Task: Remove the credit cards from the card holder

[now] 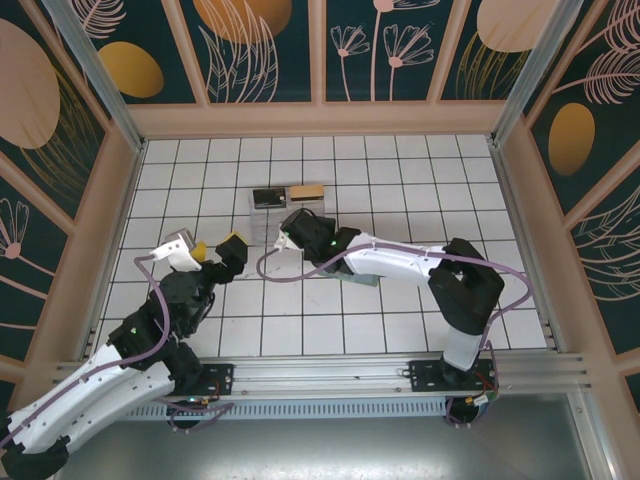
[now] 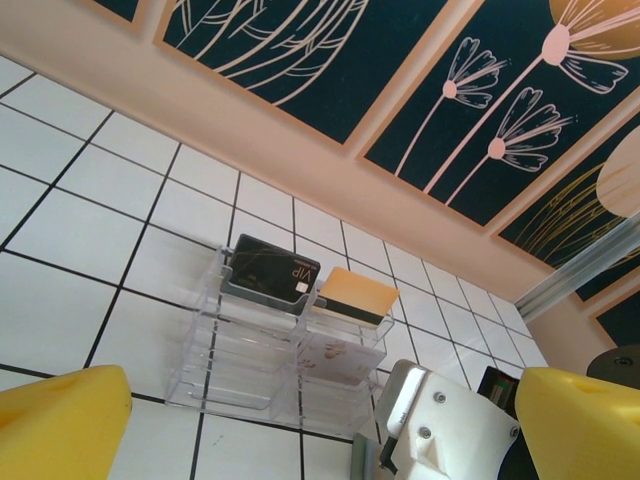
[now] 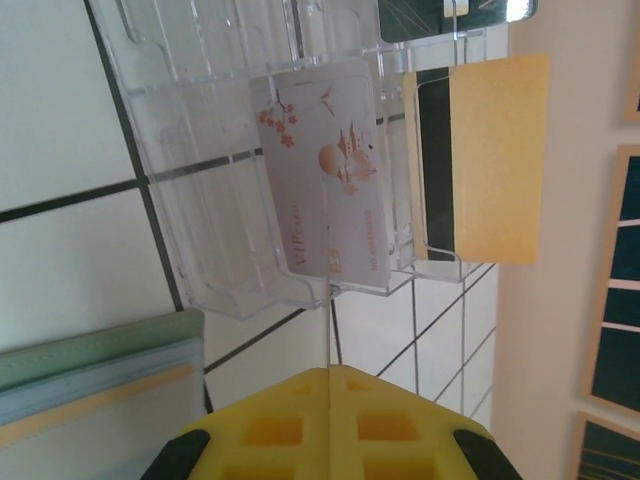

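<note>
White tiled table (image 1: 400,170) underneath. Clear plastic box (image 3: 200,150) holding thin tan-gold credit card (image 3: 497,155) upright in rear slot, pale pink card (image 3: 325,190) in front. Soft grey-green card holder (image 3: 90,345) flat just beside box. Right gripper (image 3: 328,385) pinched together near box; left gripper (image 1: 217,247) spread wide.

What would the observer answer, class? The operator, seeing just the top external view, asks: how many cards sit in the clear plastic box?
Observer: Three. Beyond the dark card and gold card at the back, the right wrist view shows a pale blossom-printed card in a front slot of the clear box.
Operator: Are the right fingers open?
Observer: No, the right wrist view shows them pressed together.
Operator: Anything showing in the card holder?
Observer: Yes, it lies flat near those fingers, with a tan strip showing between its layers.
</note>
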`<state>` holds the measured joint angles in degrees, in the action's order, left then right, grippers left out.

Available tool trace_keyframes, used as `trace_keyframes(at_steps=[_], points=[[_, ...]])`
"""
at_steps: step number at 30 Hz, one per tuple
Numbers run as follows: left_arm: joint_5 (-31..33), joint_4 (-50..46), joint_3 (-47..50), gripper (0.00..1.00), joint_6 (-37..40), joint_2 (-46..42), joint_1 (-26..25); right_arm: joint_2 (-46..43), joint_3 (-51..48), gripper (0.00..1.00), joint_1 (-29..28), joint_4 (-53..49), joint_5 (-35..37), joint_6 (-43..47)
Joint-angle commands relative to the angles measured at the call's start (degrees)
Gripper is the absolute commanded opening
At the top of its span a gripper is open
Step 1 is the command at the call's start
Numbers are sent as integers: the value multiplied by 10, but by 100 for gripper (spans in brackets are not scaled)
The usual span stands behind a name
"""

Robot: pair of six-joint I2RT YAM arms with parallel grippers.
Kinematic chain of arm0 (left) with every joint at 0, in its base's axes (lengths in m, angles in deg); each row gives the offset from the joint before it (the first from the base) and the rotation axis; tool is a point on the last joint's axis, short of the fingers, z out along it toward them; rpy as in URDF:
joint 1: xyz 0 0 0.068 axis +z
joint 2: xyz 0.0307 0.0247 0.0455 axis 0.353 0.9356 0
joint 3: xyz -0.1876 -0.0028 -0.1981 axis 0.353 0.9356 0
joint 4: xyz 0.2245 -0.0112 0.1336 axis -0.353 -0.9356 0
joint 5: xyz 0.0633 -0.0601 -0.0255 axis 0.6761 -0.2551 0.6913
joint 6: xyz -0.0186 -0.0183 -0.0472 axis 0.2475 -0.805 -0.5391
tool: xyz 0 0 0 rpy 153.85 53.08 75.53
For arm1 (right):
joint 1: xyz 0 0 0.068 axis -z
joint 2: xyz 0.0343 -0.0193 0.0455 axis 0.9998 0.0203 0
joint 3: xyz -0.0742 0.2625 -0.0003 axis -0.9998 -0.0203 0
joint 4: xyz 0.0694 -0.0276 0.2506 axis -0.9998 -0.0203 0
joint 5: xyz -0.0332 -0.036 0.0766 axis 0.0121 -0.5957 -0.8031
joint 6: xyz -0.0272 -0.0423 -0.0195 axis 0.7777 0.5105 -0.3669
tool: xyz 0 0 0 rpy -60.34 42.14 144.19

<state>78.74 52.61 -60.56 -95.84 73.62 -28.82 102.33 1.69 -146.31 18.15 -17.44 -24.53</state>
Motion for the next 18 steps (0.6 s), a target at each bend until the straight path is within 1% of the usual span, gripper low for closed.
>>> trace_keyframes(at_steps=[1,5,18], points=[[-3,-12,5,99,-5,-8,2,5,-1,0,-2,50,27,46],[-4,-14,8,99,-12,-12,2,20,-3,0,-3,78,34,82],[0,-28,11,99,-18,-26,2,58,31,0,2,78,12,76]])
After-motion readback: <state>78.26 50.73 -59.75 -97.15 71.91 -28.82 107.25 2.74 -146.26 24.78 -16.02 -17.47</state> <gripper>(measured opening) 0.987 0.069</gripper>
